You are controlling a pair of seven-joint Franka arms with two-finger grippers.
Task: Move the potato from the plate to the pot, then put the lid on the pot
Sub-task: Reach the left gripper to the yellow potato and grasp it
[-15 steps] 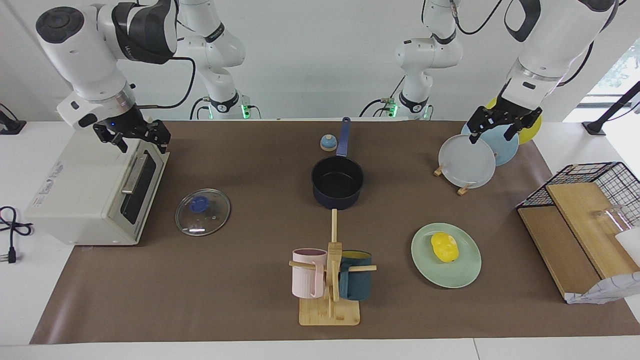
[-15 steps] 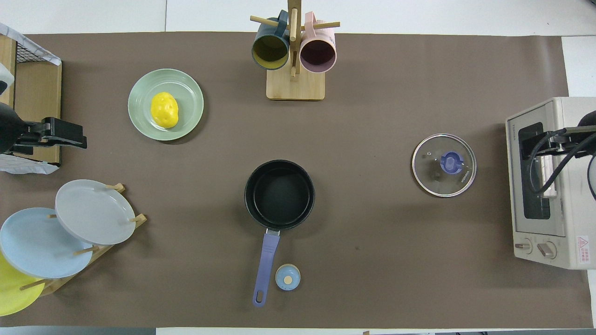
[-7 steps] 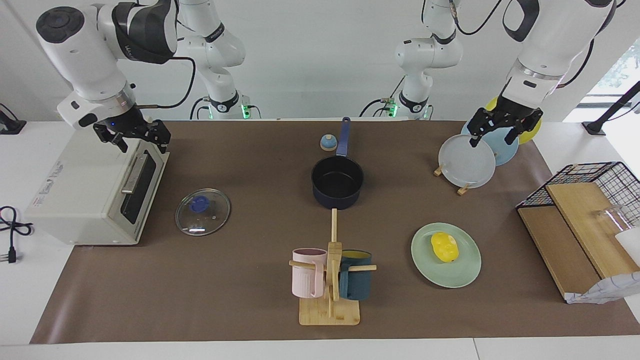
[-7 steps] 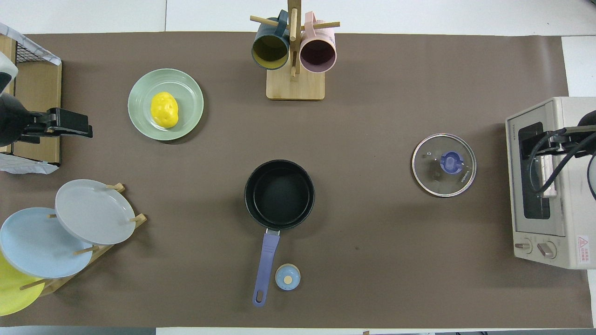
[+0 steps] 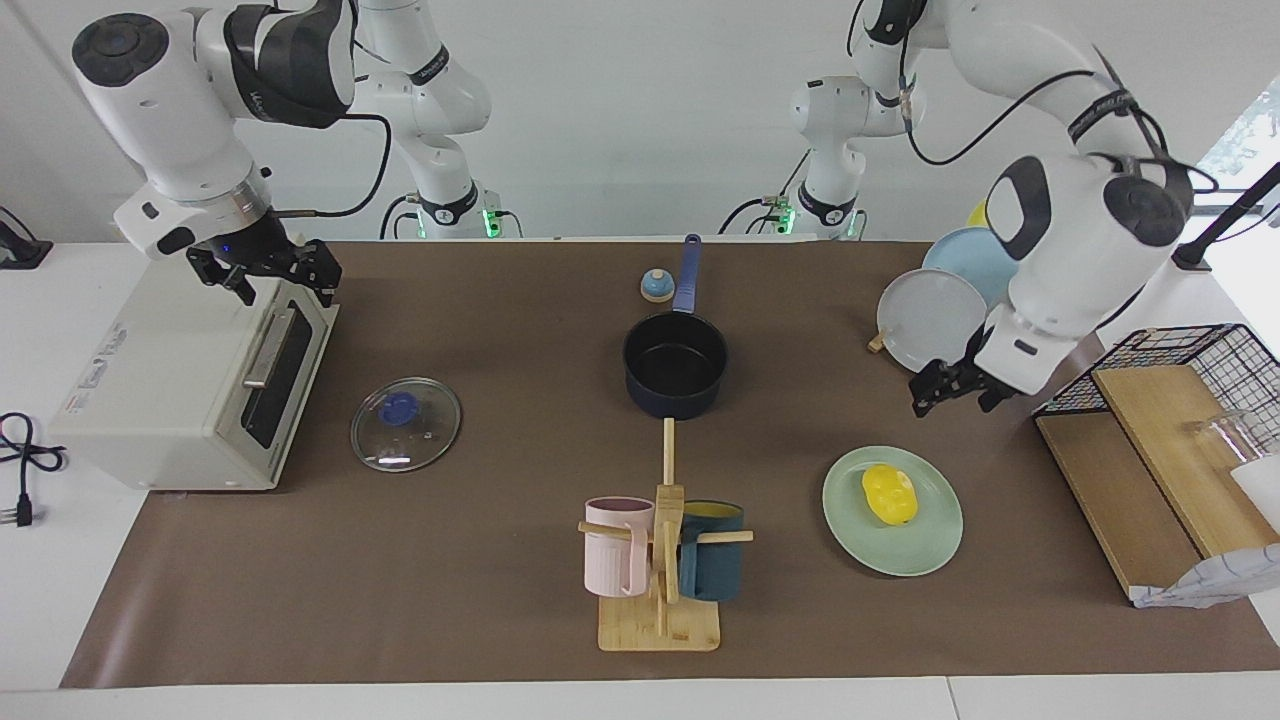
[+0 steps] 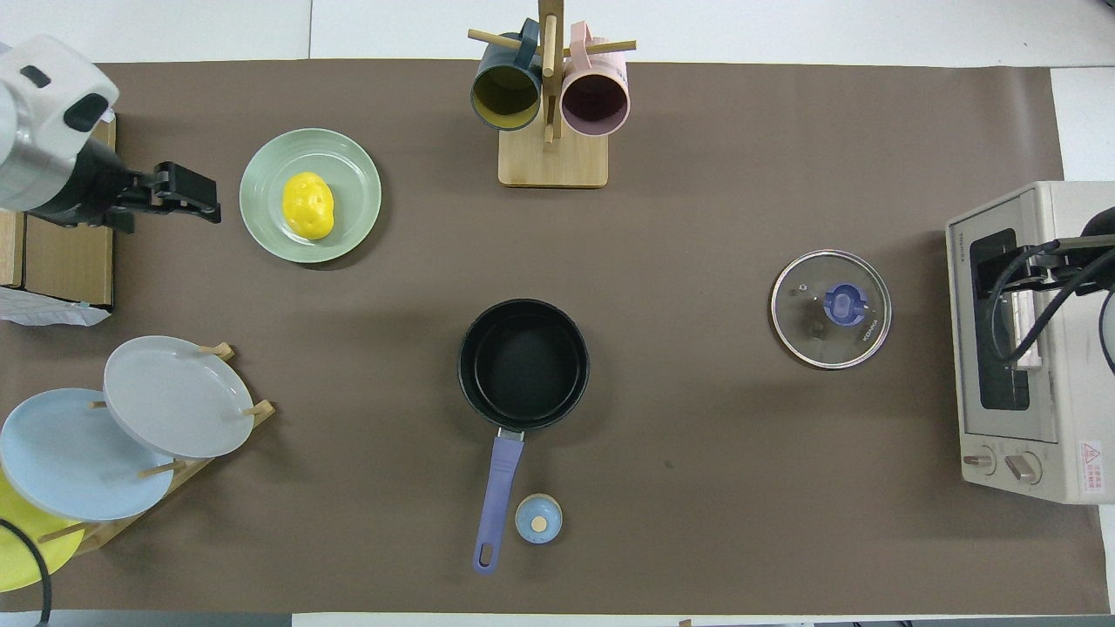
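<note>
The yellow potato [image 5: 890, 494] [image 6: 307, 205] lies on the mint-green plate [image 5: 935, 540] [image 6: 353, 174]. The navy pot [image 5: 676, 365] [image 6: 523, 363] stands empty at mid-table, its blue handle pointing toward the robots. The glass lid [image 5: 405, 424] [image 6: 830, 309] lies flat on the mat, next to the toaster oven. My left gripper [image 5: 951, 394] [image 6: 199, 185] is open and empty, up over the mat beside the plate, between it and the plate rack. My right gripper [image 5: 266, 272] is open and empty, waiting over the toaster oven's top front edge.
A white toaster oven [image 5: 180, 380] stands at the right arm's end. A plate rack [image 5: 945, 315], a wire basket and wooden boards [image 5: 1150, 450] are at the left arm's end. A mug tree [image 5: 662, 545] stands farther out than the pot. A small bell [image 5: 656, 286] sits by the pot's handle.
My left gripper has swung down from over the plate rack to the mat beside the mint plate, and the arm has bent lower. The right arm has not moved.
</note>
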